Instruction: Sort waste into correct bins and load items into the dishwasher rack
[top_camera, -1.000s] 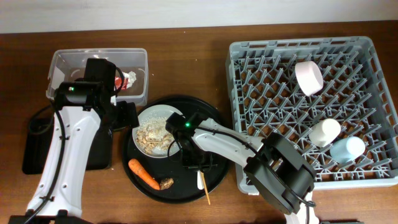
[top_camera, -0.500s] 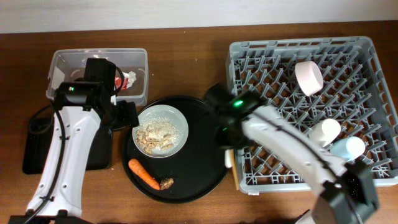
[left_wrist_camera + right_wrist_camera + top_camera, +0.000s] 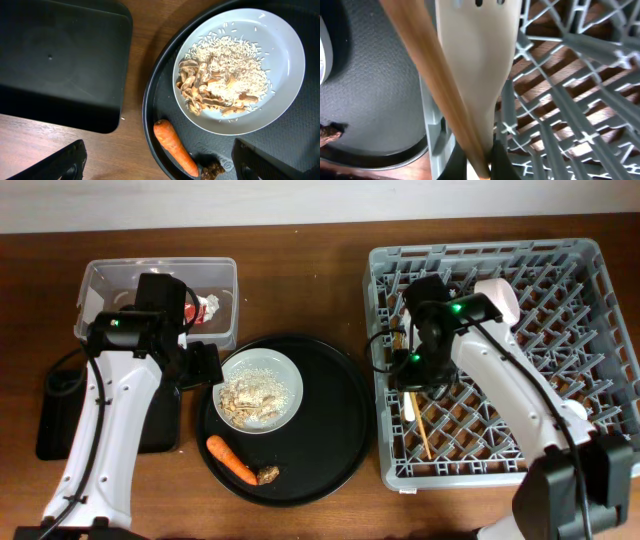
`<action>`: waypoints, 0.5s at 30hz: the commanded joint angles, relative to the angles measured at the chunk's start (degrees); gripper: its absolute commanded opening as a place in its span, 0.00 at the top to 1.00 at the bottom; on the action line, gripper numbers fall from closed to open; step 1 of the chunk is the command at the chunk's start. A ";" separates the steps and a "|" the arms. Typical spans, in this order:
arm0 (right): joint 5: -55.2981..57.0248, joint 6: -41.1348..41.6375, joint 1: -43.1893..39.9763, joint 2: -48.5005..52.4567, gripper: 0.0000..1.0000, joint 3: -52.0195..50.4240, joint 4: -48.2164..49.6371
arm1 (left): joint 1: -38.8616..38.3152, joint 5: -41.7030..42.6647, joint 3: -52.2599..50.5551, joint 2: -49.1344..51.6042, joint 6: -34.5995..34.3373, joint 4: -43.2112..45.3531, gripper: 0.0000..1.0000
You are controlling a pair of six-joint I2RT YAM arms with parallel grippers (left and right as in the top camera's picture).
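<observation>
My right gripper [image 3: 413, 376] [image 3: 476, 165] is shut on the white plastic fork [image 3: 475, 45] and the wooden chopstick [image 3: 427, 70] together. It holds them over the left part of the grey dishwasher rack [image 3: 560, 280] [image 3: 560, 100], and their ends [image 3: 418, 420] point toward the front. The pink bowl [image 3: 500, 305] stands in the rack; the two cups are hidden under the right arm. My left gripper [image 3: 203, 366] [image 3: 160, 167] is open and empty above the round tray's left edge. The plate [image 3: 285, 375] [image 3: 280, 40] holds rice crumbs. The carrot [image 3: 231, 459] [image 3: 172, 147] and brown lump [image 3: 268, 475] [image 3: 212, 171] lie beside it.
The large round black tray [image 3: 330, 420] [image 3: 150, 100] carries the plate and scraps. The clear tub [image 3: 120, 280] at back left holds the red wrapper [image 3: 205, 308]. The shallow black tray [image 3: 55, 420] [image 3: 60, 60] lies under the left arm.
My right gripper has lifted the fork and chopstick off the round tray and carried them right, over the rack. The left arm has not moved.
</observation>
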 commanded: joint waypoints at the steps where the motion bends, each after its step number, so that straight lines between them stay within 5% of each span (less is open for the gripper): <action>1: -2.49 2.93 -0.02 0.92 0.96 -0.20 0.33 | 0.35 -0.66 -0.26 -0.22 -0.76 0.17 0.08; 7: -2.49 3.93 -0.02 1.05 0.91 -0.20 0.46 | 0.35 -0.66 -0.26 -0.22 -0.76 0.13 0.08; 11: -2.47 3.91 -0.02 1.14 0.41 -0.20 0.48 | 0.35 -0.66 -0.26 -0.22 -0.76 0.11 0.08; 15: -2.47 3.93 -0.02 1.14 0.37 -0.20 0.46 | 0.35 -0.66 -0.26 -0.22 -0.76 0.09 0.08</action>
